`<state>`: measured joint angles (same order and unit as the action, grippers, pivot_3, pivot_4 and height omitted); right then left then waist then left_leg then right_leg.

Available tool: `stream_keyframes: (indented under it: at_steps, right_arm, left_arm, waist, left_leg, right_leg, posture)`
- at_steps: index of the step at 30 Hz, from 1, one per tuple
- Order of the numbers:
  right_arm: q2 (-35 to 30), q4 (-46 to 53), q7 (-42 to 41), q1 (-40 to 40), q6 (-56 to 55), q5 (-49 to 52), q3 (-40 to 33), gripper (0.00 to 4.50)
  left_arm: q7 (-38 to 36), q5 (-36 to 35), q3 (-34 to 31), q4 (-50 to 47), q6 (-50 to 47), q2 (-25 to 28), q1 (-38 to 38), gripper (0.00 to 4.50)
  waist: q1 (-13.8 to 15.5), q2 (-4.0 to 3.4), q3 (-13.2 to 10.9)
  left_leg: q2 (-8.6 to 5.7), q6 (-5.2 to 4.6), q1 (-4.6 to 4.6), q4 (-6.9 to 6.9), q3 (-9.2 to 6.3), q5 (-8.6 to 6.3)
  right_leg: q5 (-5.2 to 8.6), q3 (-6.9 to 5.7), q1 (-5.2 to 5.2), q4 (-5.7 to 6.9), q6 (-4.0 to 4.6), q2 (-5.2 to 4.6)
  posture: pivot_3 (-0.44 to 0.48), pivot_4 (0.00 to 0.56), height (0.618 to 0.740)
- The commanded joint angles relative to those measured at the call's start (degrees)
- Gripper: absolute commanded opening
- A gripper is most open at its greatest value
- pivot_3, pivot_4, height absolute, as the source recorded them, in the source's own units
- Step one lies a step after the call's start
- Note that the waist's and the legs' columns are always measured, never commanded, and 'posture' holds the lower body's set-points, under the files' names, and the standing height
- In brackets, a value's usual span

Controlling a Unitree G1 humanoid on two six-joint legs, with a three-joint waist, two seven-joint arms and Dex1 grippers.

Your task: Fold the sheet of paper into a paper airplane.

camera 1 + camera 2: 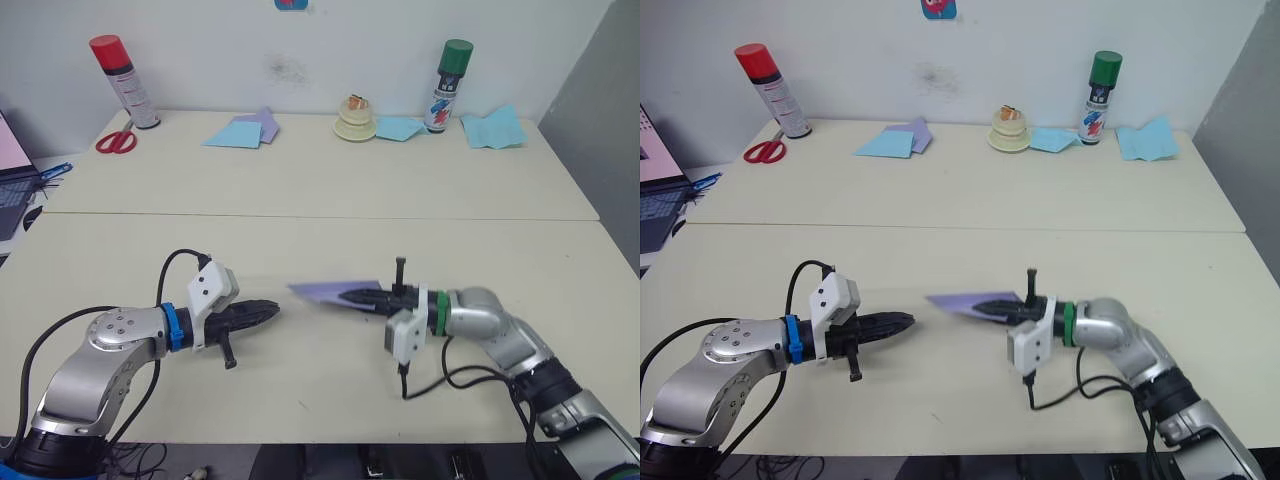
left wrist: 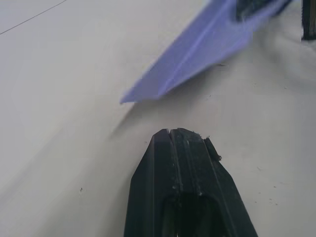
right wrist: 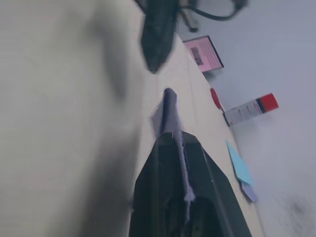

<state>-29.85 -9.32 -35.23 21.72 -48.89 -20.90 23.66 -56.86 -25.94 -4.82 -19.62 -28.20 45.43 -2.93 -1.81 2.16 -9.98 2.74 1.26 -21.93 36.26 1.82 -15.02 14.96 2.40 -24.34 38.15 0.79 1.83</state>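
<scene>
The paper airplane [image 1: 325, 293] was a narrow, pointed lavender shape with a straight crease running along its length, its nose aimed toward the robot's left. It sat near the front middle of the bench [image 1: 330, 200], held just above the surface and casting a shadow below. The right tool [image 1: 366, 297] was clamped shut on the airplane's tail end; in the right wrist view the paper's thin edge [image 3: 170, 116] stood pinched between the two black fingers [image 3: 158, 182] and stuck out past their tips. The left tool [image 1: 262, 311] was closed with nothing in it, its tips pointing at the airplane's nose and a small gap apart from it.

Along the far edge of the bench: a red-capped spray can [image 1: 124, 82] with red-handled scissors [image 1: 116, 141] just beside it, a light blue paper [image 1: 233, 134] overlapping a small lavender scrap [image 1: 265, 122], a cream-coloured stacked object [image 1: 355, 121], a green-capped spray can [image 1: 446, 86] with a light blue folded paper [image 1: 398, 127] beside it, and another light blue paper [image 1: 494, 129] farther to the right. A laptop [image 1: 12, 170] was cut off at the left edge. Nothing lay between the two tools apart from the airplane.

The tail of the airplane was hidden inside the right tool's fingers, so the rear folds could not be made out.
</scene>
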Motion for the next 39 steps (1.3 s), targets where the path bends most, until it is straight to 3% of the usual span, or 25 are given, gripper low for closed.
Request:
stream_keyframes:
  at_steps: [1,4,11,20,27,30,39]
  right_arm:
    - [-0.5,0.3,1.7,-1.5,-3.2,-0.9,0.6,0.03]
    - [-1.0,1.0,0.6,-3.2,-1.8,0.7,1.1,0.03]
    - [-2.6,8.6,-4.0,-6.6,4.0,5.3,2.3,2.39]
    - [-3.7,25.6,-8.4,-10.9,20.6,20.6,-0.3,2.39]
    - [-1.6,22.1,-9.5,-6.9,38.9,19.7,-1.1,0.03]
    - [-0.4,19.5,-10.3,-5.6,43.2,18.3,0.0,0.03]
    - [-1.1,17.6,-13.2,-7.5,39.5,13.5,3.5,0.03]
  left_arm:
    - [0.2,-1.0,-0.5,-2.9,-0.5,0.7,-0.5,0.0]
    - [0.1,-1.1,-0.4,-3.5,-1.1,0.8,-0.6,0.0]
    - [0.2,-0.7,0.3,-3.8,-1.2,0.2,-0.3,0.0]
    - [0.4,0.3,1.8,-3.0,0.2,-0.9,-0.5,0.0]
    - [-0.4,0.5,2.4,-2.2,1.4,-0.7,-0.1,0.0]
    - [-0.5,0.4,2.7,-2.2,1.3,-0.8,-0.3,0.0]
    - [0.3,0.7,6.2,-3.7,0.9,-2.4,-0.4,0.0]
  waist:
    - [-0.1,0.0,0.0]
    - [0.0,0.02,0.0]
    - [0.0,0.05,0.0]
    - [0.1,0.05,0.0]
    - [0.1,0.07,0.0]
    - [0.1,0.06,0.0]
    - [0.1,0.07,0.0]
  left_leg:
    - [0.0,0.0,0.01,0.06,0.0,0.0]
    - [0.0,-0.01,0.04,0.48,0.0,-0.01]
    - [-0.02,-0.02,0.39,0.74,-0.07,0.0]
    - [0.0,-0.02,0.27,0.74,-0.12,0.0]
    - [-0.02,-0.02,0.31,0.8,-0.11,0.0]
    - [-0.01,-0.02,0.29,0.78,-0.11,0.0]
    - [-0.02,-0.03,0.15,0.78,-0.12,0.0]
  right_leg:
    - [0.0,0.01,0.0,0.05,0.0,0.0]
    - [0.06,0.03,0.01,0.49,0.07,0.0]
    - [0.01,-0.01,0.21,0.95,0.12,0.01]
    - [0.02,-0.06,0.18,0.9,0.12,0.02]
    - [-0.04,-0.05,0.2,0.92,0.05,0.01]
    - [-0.01,-0.06,0.17,0.92,0.1,0.03]
    - [0.02,-0.07,0.09,0.87,0.12,0.02]
  posture:
    - [0.0,0.15,0.725]
    - [0.0,0.15,0.725]
    - [0.0,0.15,0.725]
    - [0.0,0.15,0.725]
    - [0.0,0.15,0.725]
    - [0.0,0.15,0.725]
    - [0.0,0.15,0.725]
